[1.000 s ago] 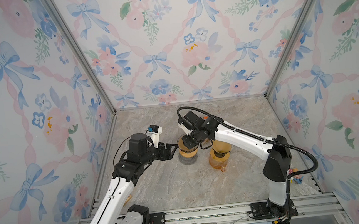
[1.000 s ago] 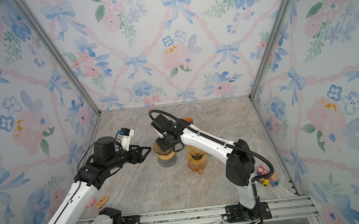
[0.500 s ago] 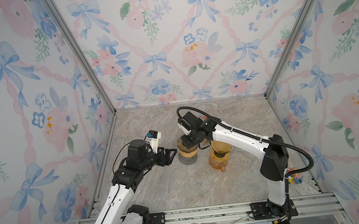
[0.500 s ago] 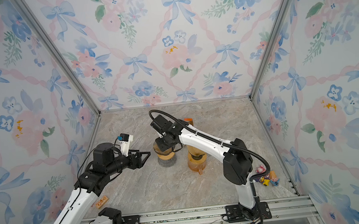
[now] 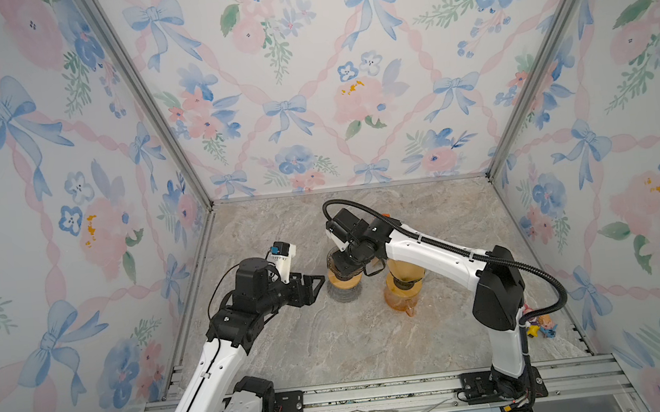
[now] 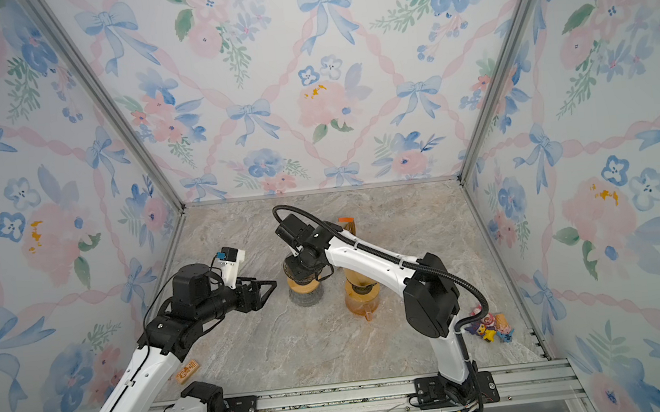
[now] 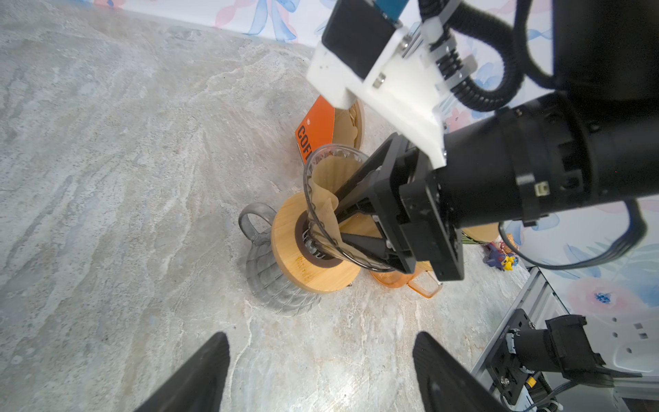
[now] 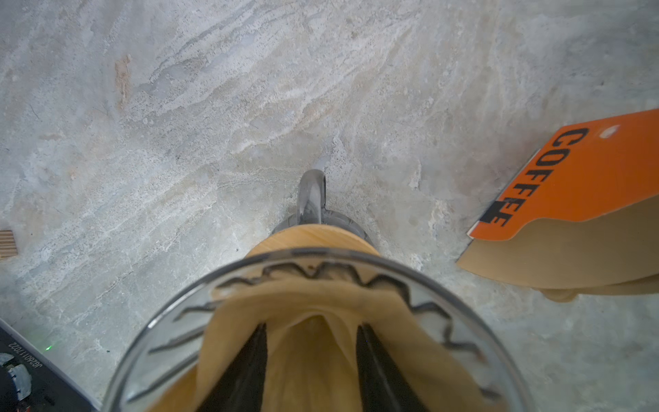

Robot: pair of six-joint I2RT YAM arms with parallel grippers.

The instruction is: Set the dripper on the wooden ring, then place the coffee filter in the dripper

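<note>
Checking in from my end. The coffee filter point(image 8: 306, 296) sits inside the dripper point(image 7: 285, 228). Its long axis runs straight up and down, with the tip pointing down into the dripper's neck and the open mouth facing up. The paper looks a bit crumpled on one side.

Quick count:
- one filter in the dripper
- two drippers, this one and another on the orange carafe
- one grey glass server point(image 7: 271, 281) under the dripper
- one orange carafe point(image 5: 406, 287) just beside the dripper
- one pack of spare filters point(image 8: 577, 178) lying on the desk point(image 8: 178, 142), on the dripper's back-wall side

The right fingers point(image 8: 246, 371) are poked down inside the paper cone, partly apart. The paper wraps around their outsides, and as far as I can see they aren't pinching it.

The left fingers point(image 7: 199, 378) are spread wide with nothing in them. They hover near the dripper on the side away from the carafe, not touching it.
</note>
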